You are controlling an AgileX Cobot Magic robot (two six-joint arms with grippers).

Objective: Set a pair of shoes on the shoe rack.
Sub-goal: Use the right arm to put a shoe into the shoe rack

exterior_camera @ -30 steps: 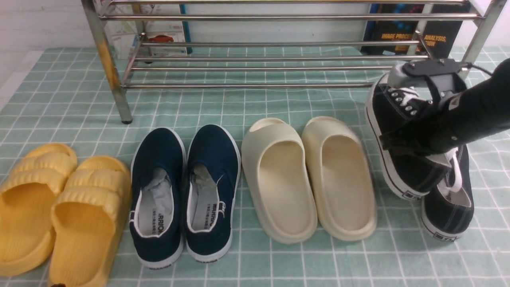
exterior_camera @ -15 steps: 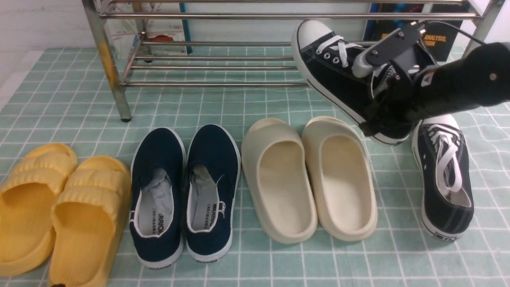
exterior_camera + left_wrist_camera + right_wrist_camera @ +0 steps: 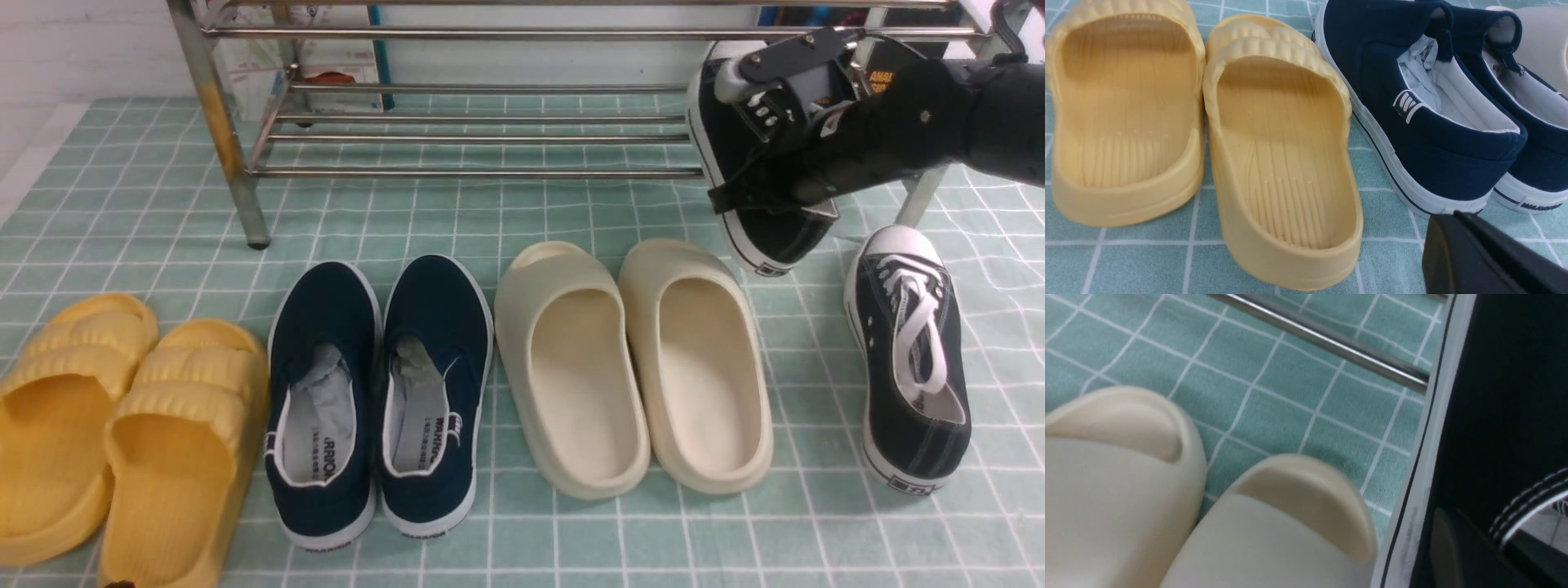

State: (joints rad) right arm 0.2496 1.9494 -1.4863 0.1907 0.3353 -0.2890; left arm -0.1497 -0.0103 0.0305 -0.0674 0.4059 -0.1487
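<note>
Front view first: we see the right claw [image 3: 727, 192] clamped on the side of one black sneaker [image 3: 739, 147], its tips pinching the wall of the shoe near the opening. That sneaker is up at the shoe rack [image 3: 482, 173], by the rack's right end, its toe reaching in under an upper bar and its heel hanging out in front of the lowest bar, nearer to us. We cannot tell whether its sole touches any of the bars. Its mate, the other black sneaker [image 3: 914, 359], lies on the green checked cloth [image 3: 612, 543] in front of the rack's right end, sole down, toe towards the rack, its white laces loose over the opening. To the left of that sneaker we have three more pairs in a row, all on the cloth: the cream slides [image 3: 584, 384], then the navy slip-ons [image 3: 322, 408] (crumpled paper shows inside them), and the yellow slippers [image 3: 175, 457] at the far left. Behind the rack we make out a pale book [image 3: 347, 61] on the left and a dark book [image 3: 890, 69] on the right, the latter partly hidden by the arm and the raised shoe. Our left claw [image 3: 1457, 253] is together and holds nothing, near the navy slip-ons in its wrist view. From the right wrist we see the raised sneaker's white sole edge close up, with the cream slides near it and a steel bar just beyond
</note>
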